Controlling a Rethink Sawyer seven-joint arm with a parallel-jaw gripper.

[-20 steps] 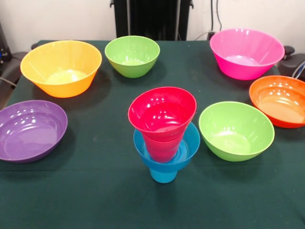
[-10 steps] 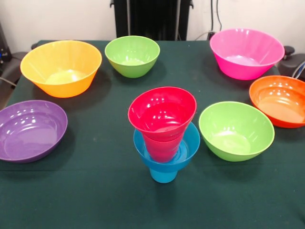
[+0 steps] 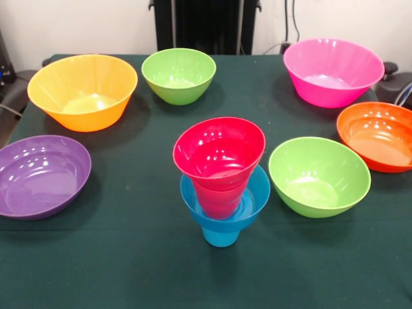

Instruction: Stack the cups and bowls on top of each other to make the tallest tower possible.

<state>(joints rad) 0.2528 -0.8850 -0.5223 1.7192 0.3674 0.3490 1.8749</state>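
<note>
The tower stands at the table's middle front: a sky-blue cup [image 3: 221,235] at the bottom, a small blue bowl [image 3: 255,193] on it, a red cup [image 3: 219,201] in that bowl, and a small red bowl [image 3: 219,151] on top, tilted toward the camera. Loose bowls lie around it: a yellow-orange one [image 3: 82,90], a lime green one [image 3: 179,75] at the back, a pink one [image 3: 333,71], an orange one [image 3: 376,135], a second lime green one [image 3: 318,175] right of the tower, and a purple one [image 3: 42,175]. No gripper or arm shows.
The robot's black pedestal [image 3: 206,26] stands behind the table's far edge. The dark green tablecloth [image 3: 129,257] covers the table. Dark objects sit off the table at the far right [image 3: 396,84] and far left [image 3: 9,84].
</note>
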